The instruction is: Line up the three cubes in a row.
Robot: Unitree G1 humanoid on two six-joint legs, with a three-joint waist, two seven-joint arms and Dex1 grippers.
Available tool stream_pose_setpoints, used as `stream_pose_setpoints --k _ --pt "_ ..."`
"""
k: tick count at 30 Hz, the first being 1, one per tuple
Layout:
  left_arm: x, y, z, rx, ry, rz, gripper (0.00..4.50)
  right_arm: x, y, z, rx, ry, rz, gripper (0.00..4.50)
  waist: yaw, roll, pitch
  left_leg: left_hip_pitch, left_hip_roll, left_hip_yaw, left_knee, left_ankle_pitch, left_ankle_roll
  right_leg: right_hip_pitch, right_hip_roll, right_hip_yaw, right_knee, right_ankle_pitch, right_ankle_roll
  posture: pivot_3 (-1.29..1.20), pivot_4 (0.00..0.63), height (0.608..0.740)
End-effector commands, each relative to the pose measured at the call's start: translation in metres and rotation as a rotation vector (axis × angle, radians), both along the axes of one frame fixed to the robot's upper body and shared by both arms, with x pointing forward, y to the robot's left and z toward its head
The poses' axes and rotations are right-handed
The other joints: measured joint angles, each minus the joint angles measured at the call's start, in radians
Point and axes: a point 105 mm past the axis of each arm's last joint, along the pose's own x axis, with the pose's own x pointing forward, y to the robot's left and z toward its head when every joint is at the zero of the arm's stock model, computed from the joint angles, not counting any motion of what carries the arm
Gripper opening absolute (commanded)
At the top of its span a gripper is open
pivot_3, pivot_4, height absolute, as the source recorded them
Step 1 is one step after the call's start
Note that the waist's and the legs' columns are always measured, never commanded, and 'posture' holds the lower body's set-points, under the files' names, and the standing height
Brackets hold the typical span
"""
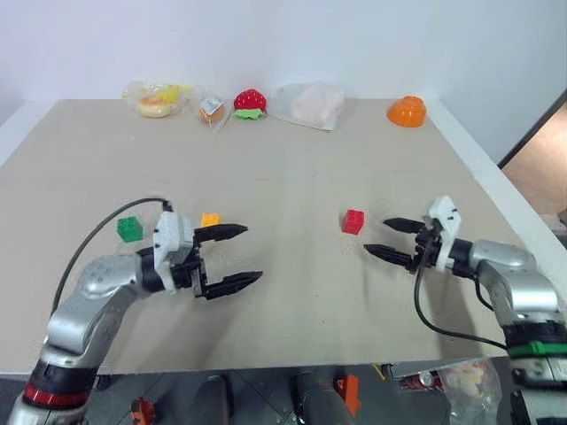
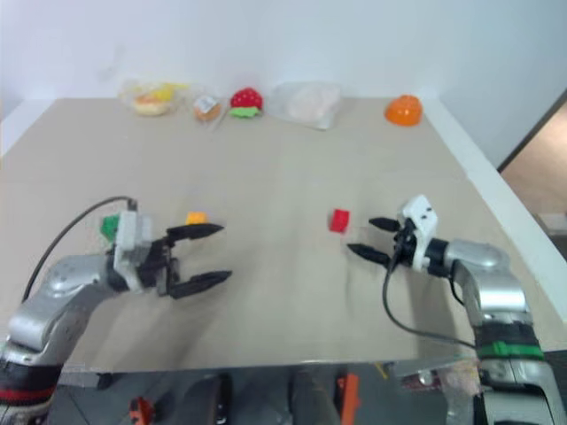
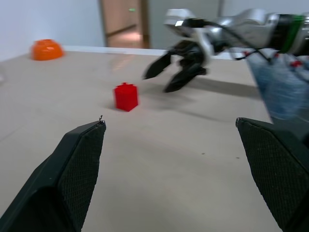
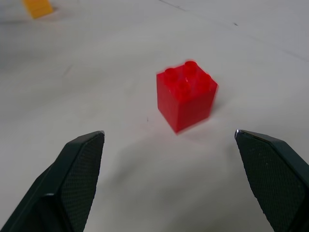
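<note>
On the beige table (image 1: 292,177), the red cube (image 1: 353,221) stands just ahead of the empty, wide-spread right gripper (image 1: 391,240), nearer than the left gripper (image 1: 232,257), also spread and empty.

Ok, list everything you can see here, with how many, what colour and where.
table: one, beige, bearing everything below
red cube: one, mid-table, just ahead of the right pincer
yellow-orange cube: one, beside the left pincer
green cube: one, left of the yellow-orange cube
strawberry toy: one, red and green, far edge
orange bowl: one, upside down, far right
clear bags: several, far edge, contents unclear
left pincer: black, open, empty
right pincer: black, open, empty
</note>
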Motion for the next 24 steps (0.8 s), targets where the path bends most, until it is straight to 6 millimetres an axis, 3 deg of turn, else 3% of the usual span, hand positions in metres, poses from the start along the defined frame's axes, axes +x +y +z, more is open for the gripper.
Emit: stream_pose_setpoints --k 1,7,18,24 --pt "0.000 -0.006 0.001 0.022 -0.009 -0.096 4.46 0.010 -0.005 0.005 -0.024 -0.032 0.002 4.50 0.002 0.000 0.000 0.000 0.000 0.000 0.000 0.000 0.000 0.000 0.000 0.000 0.000 0.000 0.000 0.00 0.150 0.740" --pt "-0.001 -0.009 -0.001 0.003 0.024 -0.127 4.46 0.026 -0.004 0.009 -0.008 -0.051 -0.004 4.50 0.002 0.000 0.000 0.000 0.000 -0.001 -0.002 -0.001 0.000 0.000 0.001 0.000 0.001 0.000 0.004 0.00 0.150 0.740" --pt "0.002 0.001 -0.002 -0.036 0.045 -0.055 4.46 0.040 0.023 0.005 0.007 -0.040 0.084 4.50 0.002 0.000 0.000 0.000 0.001 -0.001 0.001 0.001 0.001 0.001 0.001 0.001 0.002 0.002 0.002 0.00 0.150 0.740" --pt "0.004 0.002 -0.001 -0.042 0.032 -0.031 4.50 0.045 0.026 0.008 0.040 -0.038 0.095 2.64 0.002 0.000 0.000 0.000 0.001 -0.001 0.002 0.001 0.001 0.001 0.001 0.001 0.002 0.002 0.002 0.00 0.150 0.740"
